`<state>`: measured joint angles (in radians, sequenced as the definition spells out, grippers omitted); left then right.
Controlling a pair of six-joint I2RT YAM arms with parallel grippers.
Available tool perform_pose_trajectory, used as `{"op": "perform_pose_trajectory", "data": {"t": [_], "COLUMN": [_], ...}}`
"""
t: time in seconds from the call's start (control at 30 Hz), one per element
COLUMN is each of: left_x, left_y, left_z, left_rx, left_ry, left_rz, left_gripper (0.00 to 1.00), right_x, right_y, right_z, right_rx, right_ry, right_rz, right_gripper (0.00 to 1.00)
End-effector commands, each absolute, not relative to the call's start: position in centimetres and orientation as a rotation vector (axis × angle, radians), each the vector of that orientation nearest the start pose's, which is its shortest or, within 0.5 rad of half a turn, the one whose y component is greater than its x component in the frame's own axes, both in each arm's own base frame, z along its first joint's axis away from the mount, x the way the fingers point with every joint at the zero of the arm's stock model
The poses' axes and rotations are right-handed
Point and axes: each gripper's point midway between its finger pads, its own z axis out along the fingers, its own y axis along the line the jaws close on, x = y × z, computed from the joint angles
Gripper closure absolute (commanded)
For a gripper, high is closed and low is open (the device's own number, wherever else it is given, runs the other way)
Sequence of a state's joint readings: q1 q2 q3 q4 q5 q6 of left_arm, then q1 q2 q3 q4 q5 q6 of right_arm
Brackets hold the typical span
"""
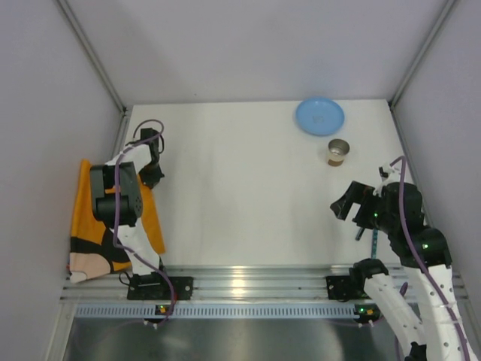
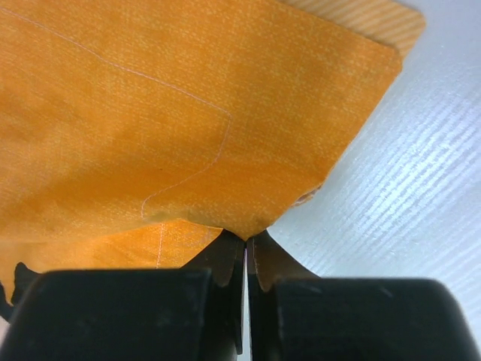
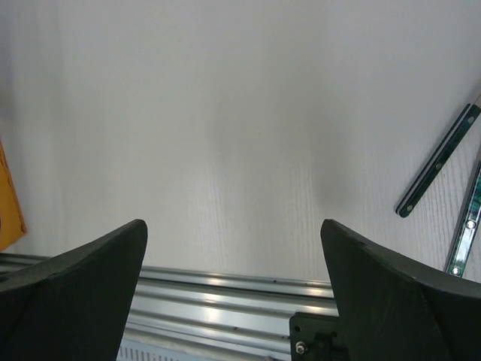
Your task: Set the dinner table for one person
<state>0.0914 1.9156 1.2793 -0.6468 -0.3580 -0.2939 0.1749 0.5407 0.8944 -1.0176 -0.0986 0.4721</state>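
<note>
The left hand point(image 2: 246, 252) is clenched on a corner of the orange placemat point(image 2: 188, 113), which overhangs the left edge of the table point(image 1: 248, 188), presumably to drag it inward. The right hand point(image 3: 233, 226) hangs released near the right edge. Blue plate point(image 1: 320, 116), far right corner: empty. Cup point(image 1: 338, 151) beside it: contents not discernible.

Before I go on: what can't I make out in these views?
Cutlery: ends cut off by the right wrist view's edge; mostly under the right arm from above, type unclear.
Placemat: print partly covered by the left arm from above; wrist view too close.
Cup: contents too small to see.
</note>
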Motion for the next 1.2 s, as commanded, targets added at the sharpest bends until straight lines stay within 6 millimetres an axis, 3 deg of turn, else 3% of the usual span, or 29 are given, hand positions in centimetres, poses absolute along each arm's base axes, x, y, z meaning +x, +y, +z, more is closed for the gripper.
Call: {"op": "perform_pose_trajectory", "data": {"t": [0.0,0.23,0.37,0.57,0.6,0.63,0.67,0.73,0.77,0.8,0.83,0.87,1.03,1.13,1.17], "left_x": [36.5,36.7,37.3,38.2,38.0,38.0,38.7,38.2,38.9,38.3,38.2,38.8,39.1,38.5,39.2], "left_y": [6.2,1.9,-2.5,-11.9,-14.3,-15.6,-17.4,-21.6,-23.6,-26.2,-27.5,-29.7,-38.6,-42.1,-43.1], "left_z": [2.5,5.6,7.2,8.2,8.3,7.6,8.3,7.2,8.1,8.1,6.7,7.8,8.4,8.8,10.6], "left_rx": [-0.650,-0.564,-0.472,-0.376,-0.356,-0.339,-0.317,-0.258,-0.240,-0.212,-0.202,-0.188,-0.120,-0.039,-0.029], "left_ry": [2.738,2.681,2.675,2.671,2.672,2.689,2.670,2.700,2.680,2.685,2.714,2.693,2.674,2.667,2.621], "left_rz": [0.286,0.189,0.133,-0.036,-0.072,-0.082,-0.122,-0.155,-0.204,-0.239,-0.236,-0.307,-0.532,-0.618,-0.645], "left_gripper": [1.00,1.00,1.00,1.00,1.00,1.00,1.00,1.00,1.00,1.00,1.00,1.00,1.00,1.00,1.00], "right_x": [17.0,15.3,14.4,13.0,12.9,12.6,12.4,12.0,11.9,11.7,11.5,11.4,10.7,10.5,10.5], "right_y": [6.8,6.4,6.1,5.4,5.2,5.1,5.1,5.0,4.9,4.8,4.8,4.7,4.5,4.5,4.5], "right_z": [21.8,22.0,22.4,23.0,23.0,23.3,23.5,24.0,24.1,24.3,24.5,24.6,25.2,25.3,25.2], "right_rx": [0.252,0.224,0.212,0.199,0.198,0.192,0.190,0.189,0.183,0.186,0.185,0.181,0.175,0.170,0.170], "right_ry": [2.200,2.182,2.160,2.153,2.153,2.150,2.146,2.136,2.133,2.132,2.129,2.129,2.127,2.126,2.129], "right_rz": [0.474,0.462,0.455,0.421,0.409,0.408,0.409,0.407,0.404,0.400,0.400,0.398,0.389,0.391,0.390], "right_gripper": [0.00,0.00,0.00,0.00,0.00,0.00,0.00,0.00,0.00,0.00,0.00,0.00,0.00,0.00,0.00]}}
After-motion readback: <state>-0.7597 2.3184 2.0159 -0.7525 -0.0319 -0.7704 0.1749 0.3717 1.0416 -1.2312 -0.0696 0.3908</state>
